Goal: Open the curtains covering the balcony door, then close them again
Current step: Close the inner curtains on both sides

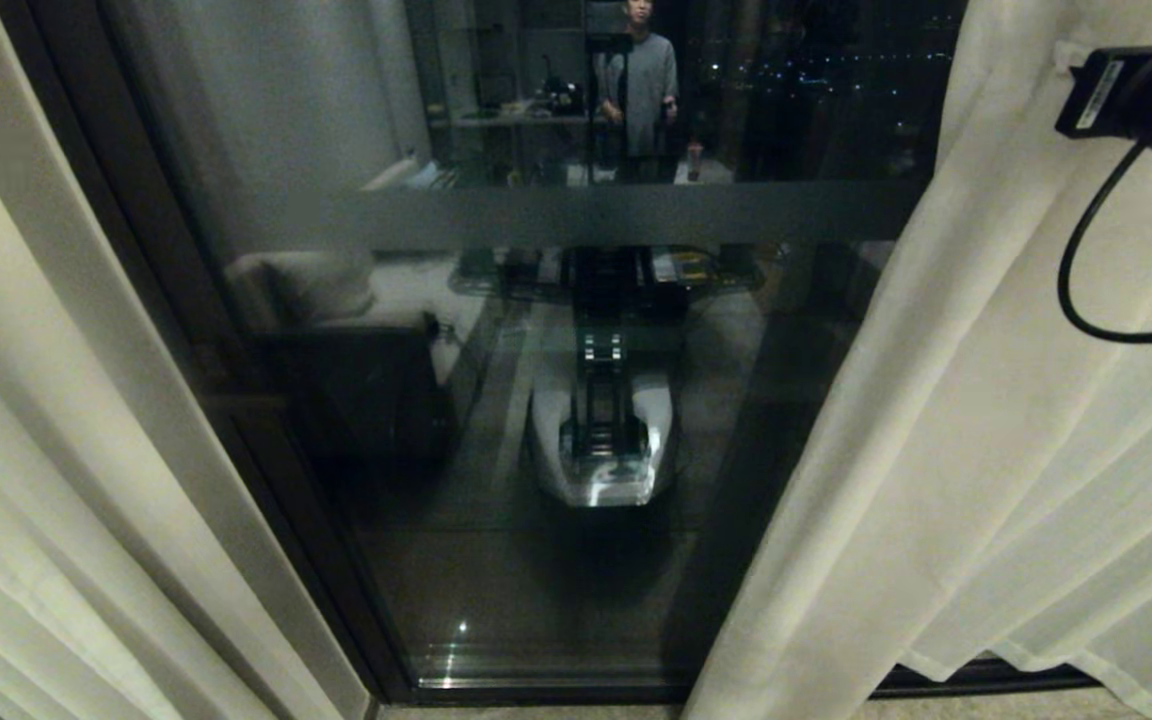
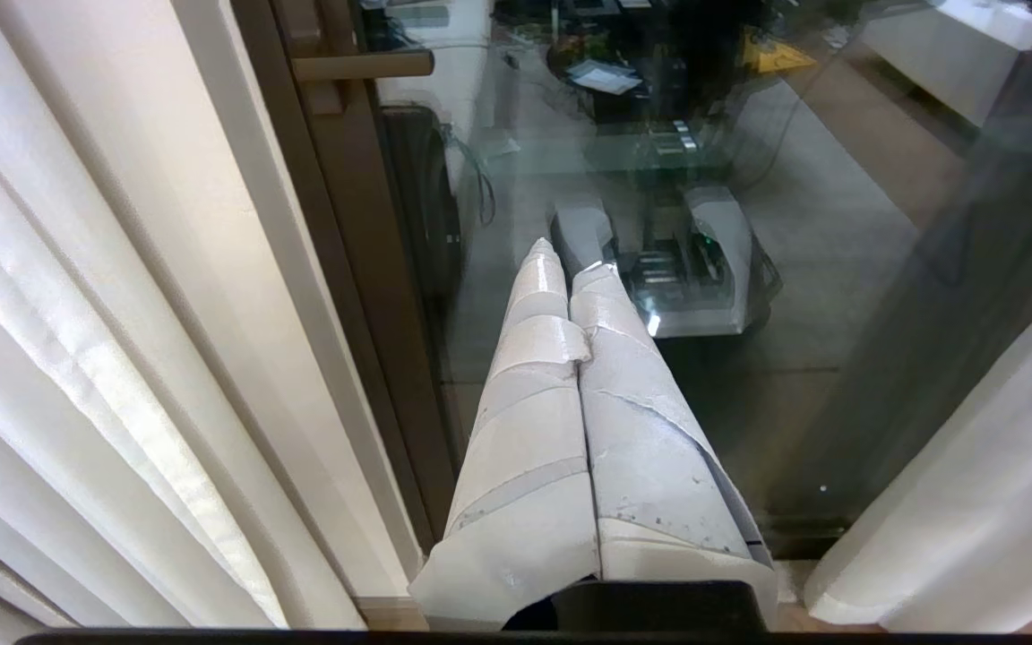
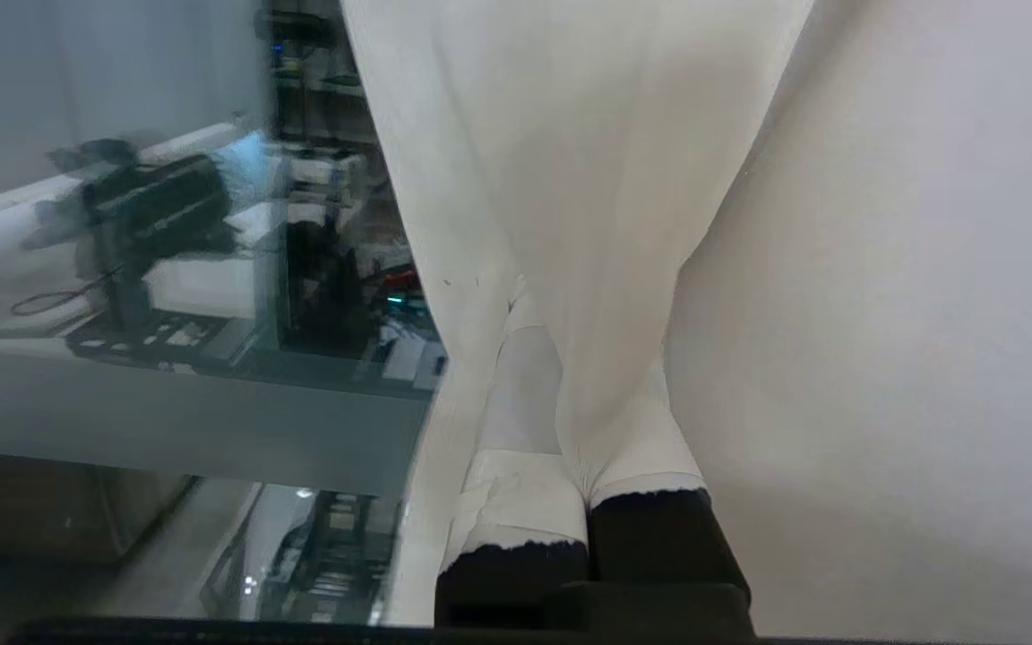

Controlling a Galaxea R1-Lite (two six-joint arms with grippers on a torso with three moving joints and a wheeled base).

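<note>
I have the right gripper up high at the right curtain, its fingers pinched on a fold near the panel's inner edge. The left curtain hangs gathered at the far left, and the door shows bare glass between the two. The left gripper is pressed together on nothing, parked low before the glass. I judge this the closing step; next I must drag the fold toward the left without losing the pinch
</note>
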